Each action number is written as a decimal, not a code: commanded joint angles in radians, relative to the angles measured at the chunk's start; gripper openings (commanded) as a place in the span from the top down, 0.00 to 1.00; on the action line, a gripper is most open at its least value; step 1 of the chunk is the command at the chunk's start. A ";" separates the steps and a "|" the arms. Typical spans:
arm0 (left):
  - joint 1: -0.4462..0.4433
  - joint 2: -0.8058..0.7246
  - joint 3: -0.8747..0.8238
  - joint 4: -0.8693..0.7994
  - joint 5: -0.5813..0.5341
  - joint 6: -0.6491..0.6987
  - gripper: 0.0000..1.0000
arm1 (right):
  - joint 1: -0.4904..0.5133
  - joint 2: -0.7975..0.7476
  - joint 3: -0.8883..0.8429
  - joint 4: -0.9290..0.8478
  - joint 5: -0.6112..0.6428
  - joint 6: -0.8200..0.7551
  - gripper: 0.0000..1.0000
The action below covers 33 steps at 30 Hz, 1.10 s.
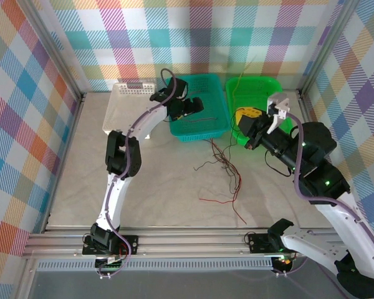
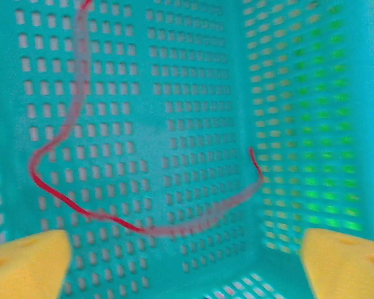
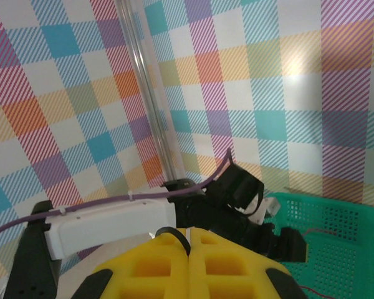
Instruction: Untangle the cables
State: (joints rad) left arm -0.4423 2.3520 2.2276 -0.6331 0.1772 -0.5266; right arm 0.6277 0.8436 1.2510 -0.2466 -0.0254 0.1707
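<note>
A: Checking the left gripper [image 2: 187, 265] first. Yellow pads [image 2: 25, 261] sit far apart at the frame corners, jaws wide, nothing between them.
B: Under it?
A: Teal basket [image 2: 193, 75] floor, with one red cable [image 2: 81, 208] looping loose across it. The top view gives a faint dark line there; the wrist view gives the colour.
B: Right gripper [image 3: 188, 261]?
A: Pads pressed together, closed. There's a thin dark loop at the seam, can't tell if it's pinched. The top view puts that gripper over the green basket [image 1: 262, 82].
B: Other cables [image 1: 221, 163]?
A: Top view: dark and red tangle on the table [image 1: 162, 187], just in front of the baskets. A red strand [image 1: 218, 201] lies nearest the arms. White basket [image 1: 128, 109] left of teal.
</note>
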 commanded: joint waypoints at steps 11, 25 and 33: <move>-0.029 -0.693 -0.657 0.345 0.122 -0.046 0.00 | 0.003 0.092 0.109 -0.081 0.014 0.039 1.00; -0.190 -1.090 -1.201 0.976 0.330 -0.231 0.00 | -0.065 0.273 0.212 -0.129 -0.309 0.217 1.00; -0.308 -1.162 -1.262 1.036 0.354 -0.151 0.00 | -0.097 0.305 0.141 -0.101 -0.438 0.284 1.00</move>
State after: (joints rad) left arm -0.7170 1.2106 0.9691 0.3389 0.5018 -0.7326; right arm 0.5388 1.1435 1.4109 -0.3767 -0.3725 0.4080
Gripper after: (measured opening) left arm 0.997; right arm 0.066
